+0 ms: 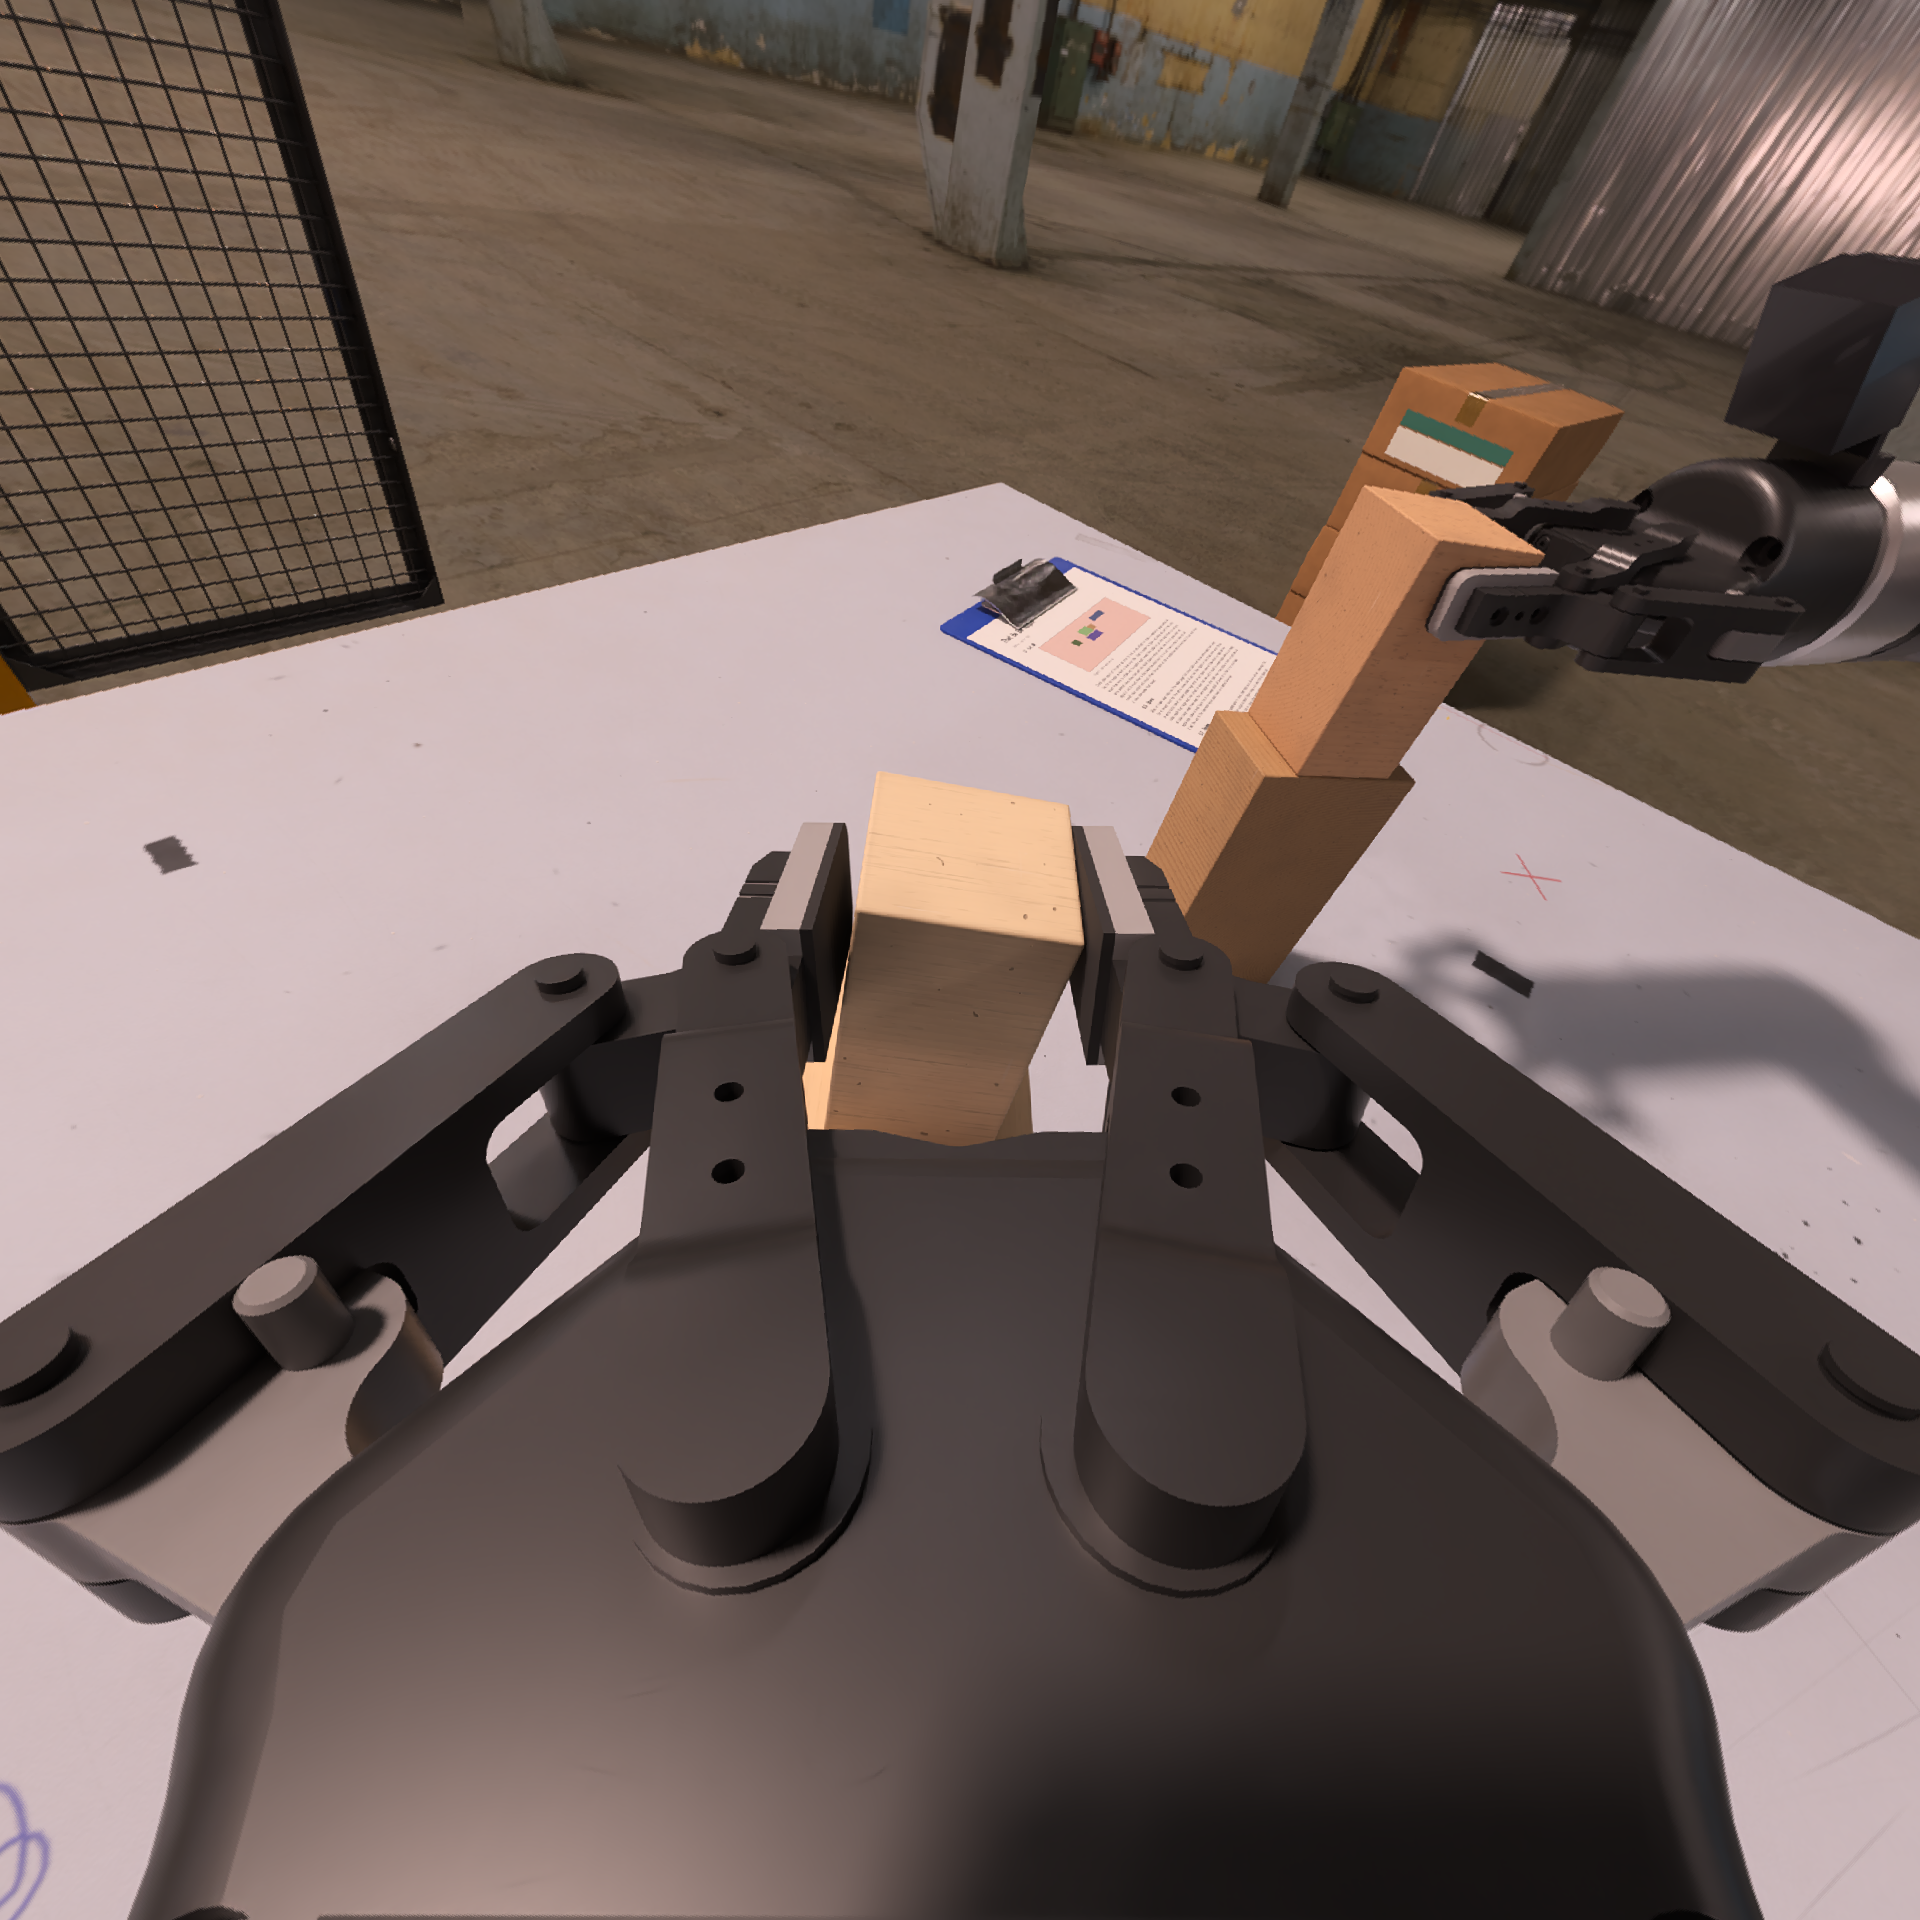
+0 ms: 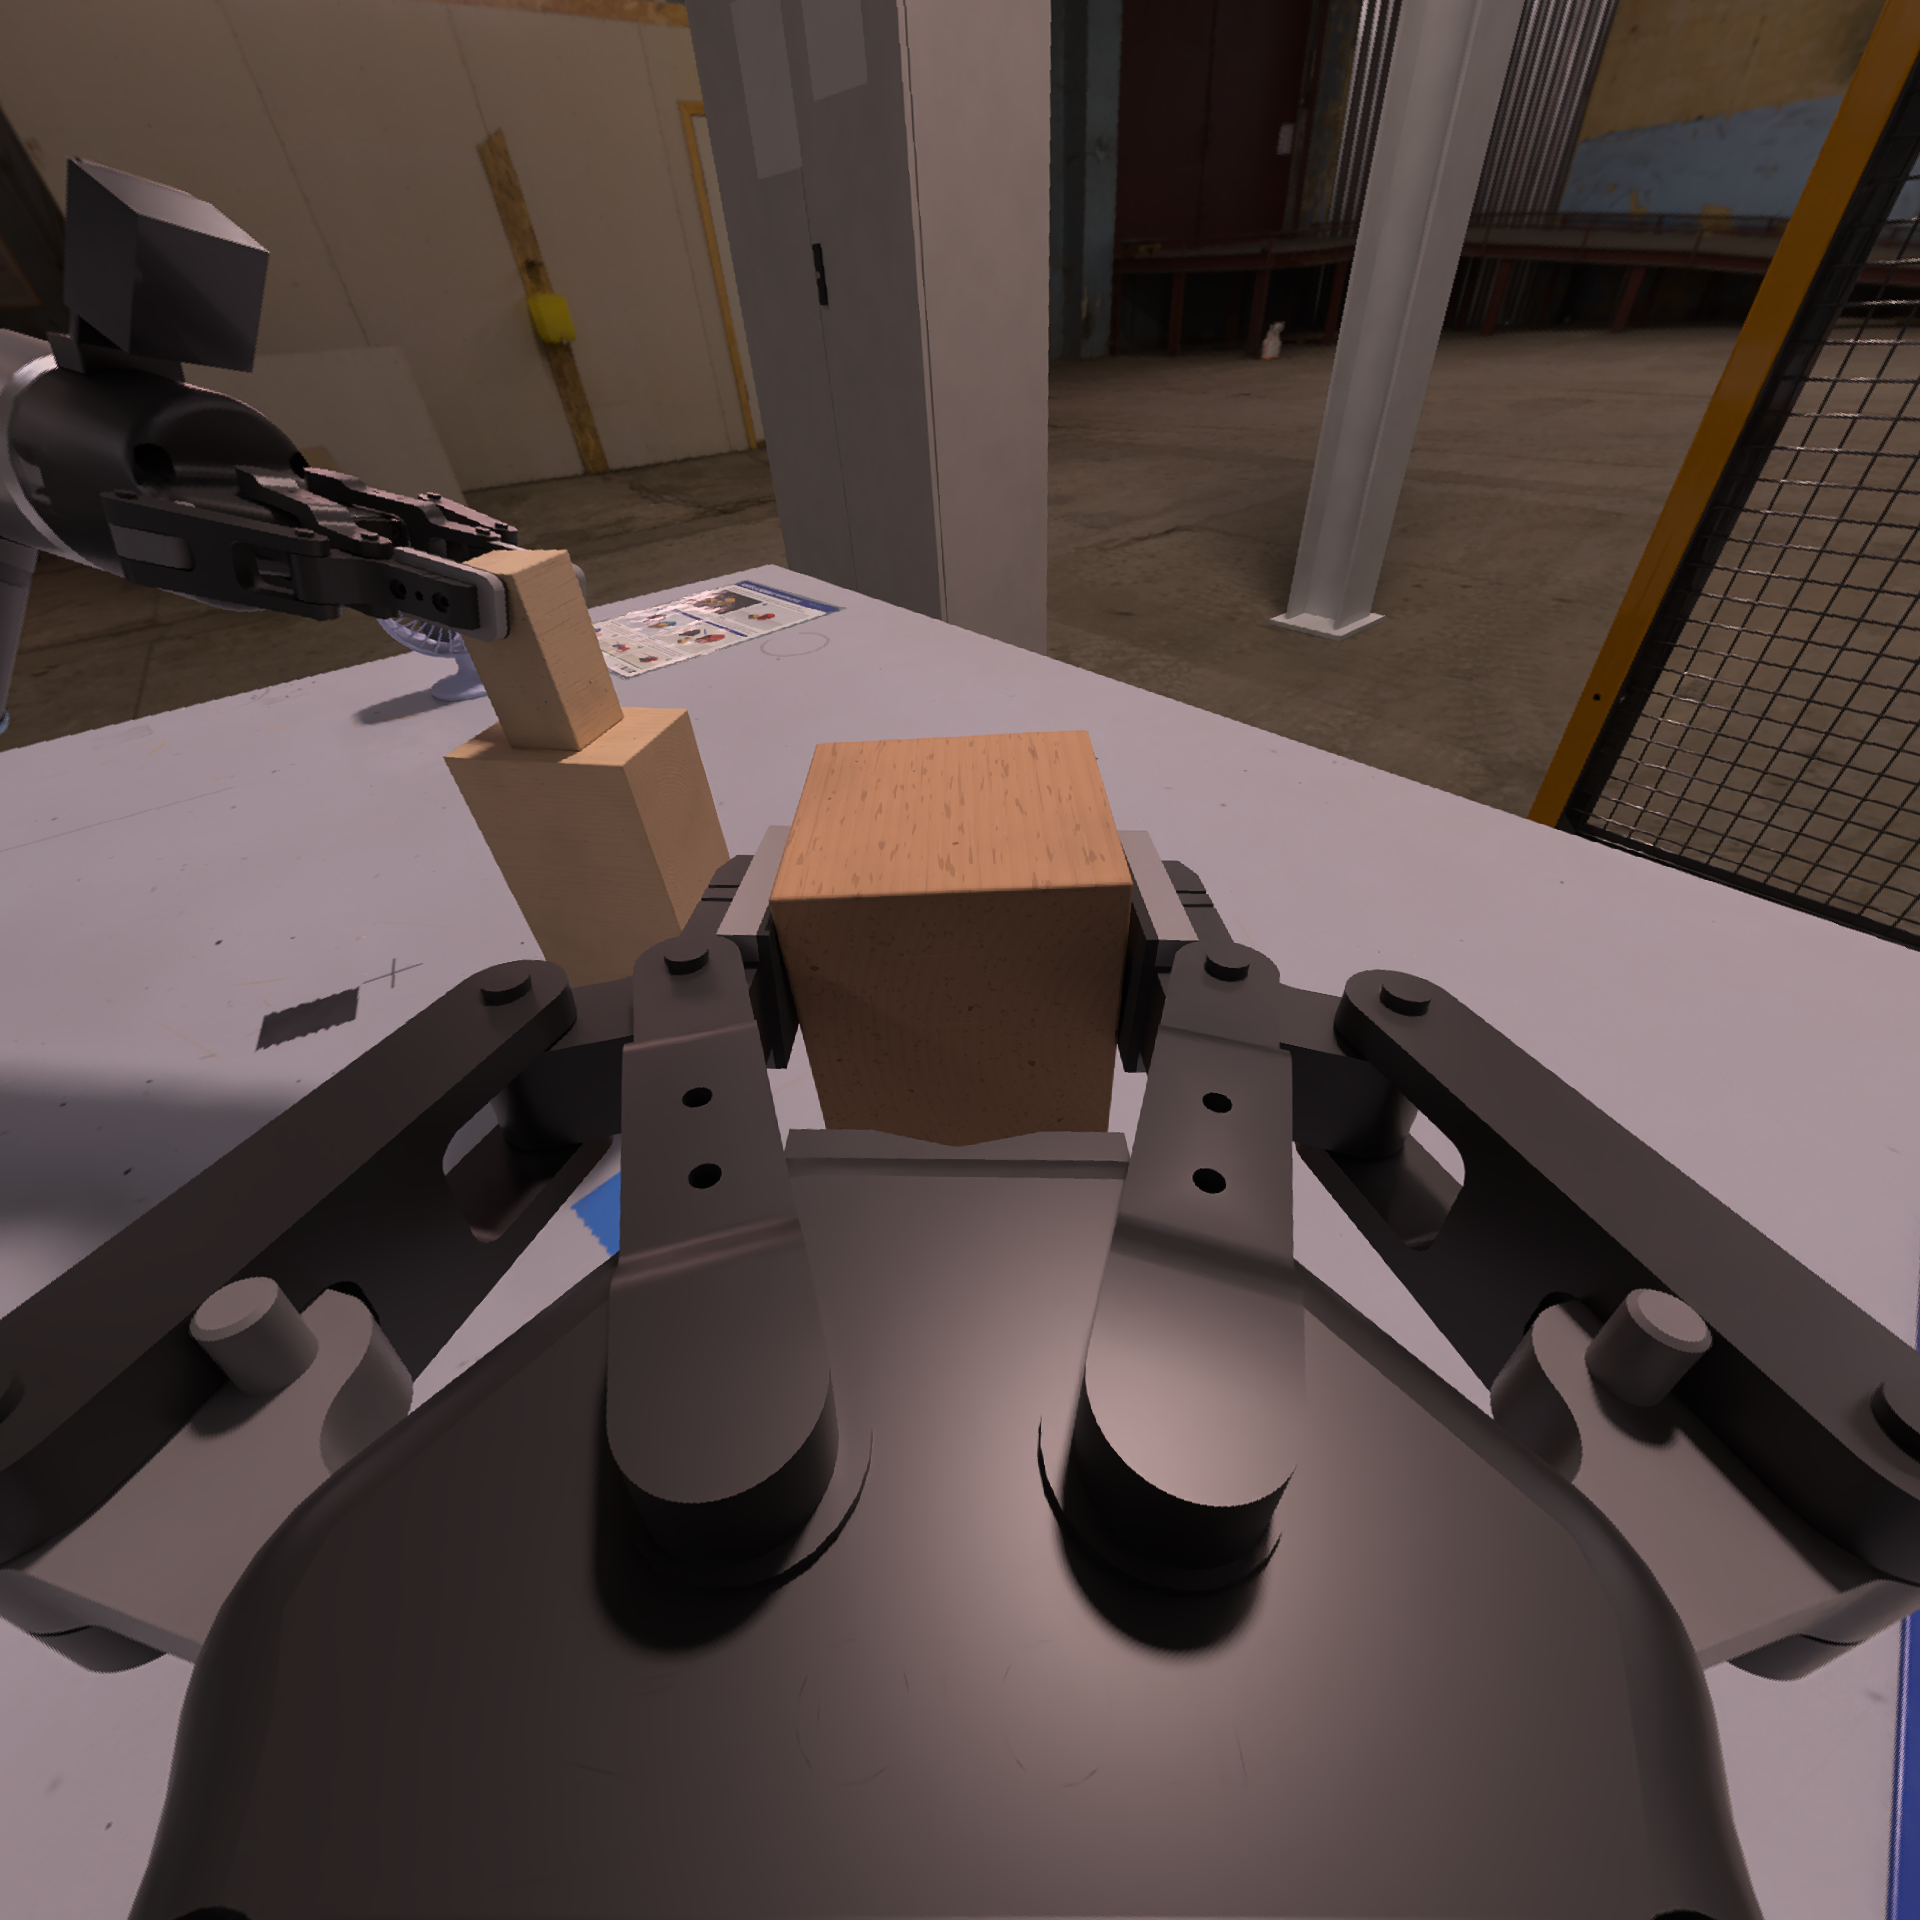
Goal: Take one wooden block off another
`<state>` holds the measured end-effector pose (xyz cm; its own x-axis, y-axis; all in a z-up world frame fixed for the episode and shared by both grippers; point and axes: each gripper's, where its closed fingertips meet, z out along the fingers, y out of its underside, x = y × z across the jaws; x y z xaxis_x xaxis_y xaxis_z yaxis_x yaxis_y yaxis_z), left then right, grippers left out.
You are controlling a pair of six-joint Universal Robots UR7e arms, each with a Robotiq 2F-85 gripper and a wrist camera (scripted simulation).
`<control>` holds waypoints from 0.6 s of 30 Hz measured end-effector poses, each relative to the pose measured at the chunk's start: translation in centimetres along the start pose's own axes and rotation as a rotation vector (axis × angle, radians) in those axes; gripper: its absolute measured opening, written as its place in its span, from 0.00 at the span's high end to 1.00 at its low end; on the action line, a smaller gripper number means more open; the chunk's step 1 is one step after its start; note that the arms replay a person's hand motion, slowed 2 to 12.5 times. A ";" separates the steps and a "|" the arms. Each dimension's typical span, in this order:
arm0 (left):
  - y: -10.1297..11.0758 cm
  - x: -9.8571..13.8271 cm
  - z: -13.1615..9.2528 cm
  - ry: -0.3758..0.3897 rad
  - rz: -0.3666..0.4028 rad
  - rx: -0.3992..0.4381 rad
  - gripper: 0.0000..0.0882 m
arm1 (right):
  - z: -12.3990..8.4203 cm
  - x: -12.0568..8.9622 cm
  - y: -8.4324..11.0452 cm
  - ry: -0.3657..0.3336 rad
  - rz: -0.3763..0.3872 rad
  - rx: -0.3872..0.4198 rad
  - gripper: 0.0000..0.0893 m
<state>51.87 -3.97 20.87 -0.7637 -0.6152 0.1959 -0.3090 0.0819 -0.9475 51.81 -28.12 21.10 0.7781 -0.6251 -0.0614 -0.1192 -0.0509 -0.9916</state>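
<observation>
Two stacks of wooden blocks stand on the white table [image 1: 416,790]. My left gripper [image 1: 966,883] is shut on the upper pale block [image 1: 966,935]. In the right wrist view this block [image 2: 540,665] rests on a wider pale block [image 2: 592,842], with the left gripper [image 2: 494,592] at its top. My right gripper [image 2: 951,894] is shut on the upper brown block [image 2: 951,935]. In the left wrist view that block [image 1: 1382,634] sits offset on the lower brown block [image 1: 1278,852], and the right gripper [image 1: 1475,561] clamps its top end.
A blue clipboard with a sheet [image 1: 1122,655] lies behind the brown stack. Cardboard boxes [image 1: 1486,436] stand past the table edge. Mesh fences [image 1: 177,312] [image 2: 1766,623] flank the table. A printed sheet [image 2: 717,613] and a small fan [image 2: 436,644] lie at the far side.
</observation>
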 end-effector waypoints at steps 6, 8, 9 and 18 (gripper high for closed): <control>0.0 0.0 0.0 -0.003 0.003 0.000 0.58 | 0.0 0.0 0.0 -0.001 -0.001 0.001 0.47; 0.0 0.0 0.0 -0.004 0.005 0.000 0.58 | 0.0 0.0 0.0 -0.001 -0.001 0.001 0.47; 0.0 0.0 0.0 -0.005 0.006 0.000 0.58 | 0.0 0.0 0.0 -0.001 -0.001 0.000 0.47; 0.0 0.0 0.0 -0.011 0.014 0.000 0.58 | 0.0 0.0 0.0 0.000 -0.005 -0.001 0.47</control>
<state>51.87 -3.98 20.88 -0.7615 -0.6228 0.1797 -0.2981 0.0903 -0.9503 51.80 -28.11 21.09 0.7787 -0.6249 -0.0569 -0.1162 -0.0545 -0.9917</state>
